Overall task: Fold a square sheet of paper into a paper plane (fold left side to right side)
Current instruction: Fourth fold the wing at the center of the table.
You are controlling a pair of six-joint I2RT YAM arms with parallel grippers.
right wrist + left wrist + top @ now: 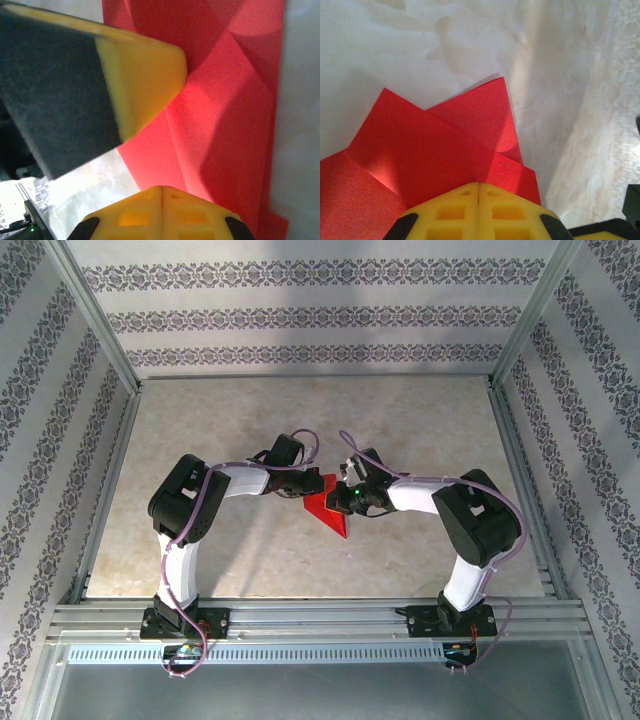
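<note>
The red sheet of paper (332, 510) lies on the table between the two arms, folded into a layered, pointed shape with its tip toward the near edge. My left gripper (303, 489) is shut, its yellow fingertips (470, 192) resting on the paper's layered flaps (435, 145). My right gripper (346, 497) is also shut, and its tips (172, 197) sit at the paper's edge beside a long crease (225, 125). In the right wrist view one yellow and black finger of the left gripper (140, 85) presses on the paper from the upper left. Nothing sits between either pair of jaws.
The pale marbled table (300, 420) is boxed in by patterned walls (300, 320) and aluminium posts. A metal rail (320, 618) carrying both arm bases runs along the near edge. The two wrists stand very close together over the paper.
</note>
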